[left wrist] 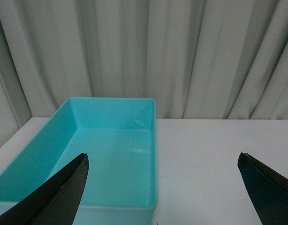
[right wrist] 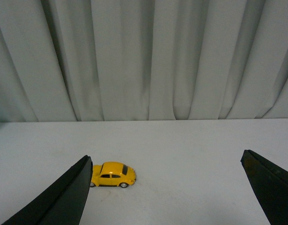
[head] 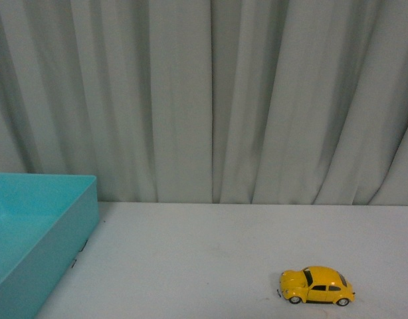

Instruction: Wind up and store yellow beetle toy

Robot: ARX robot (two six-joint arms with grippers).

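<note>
The yellow beetle toy (head: 317,286) stands on its wheels on the white table, front right, side-on with its nose to the left. It also shows in the right wrist view (right wrist: 112,174), partly behind one black finger (right wrist: 64,197). My right gripper (right wrist: 166,161) is open and empty, back from the toy. My left gripper (left wrist: 162,161) is open and empty, facing the near end of the teal box (left wrist: 50,150). Neither arm shows in the front view.
The teal open box (head: 31,246) sits at the table's left edge; what shows of its inside is bare. A grey curtain (head: 210,100) hangs behind the white table (head: 191,259).
</note>
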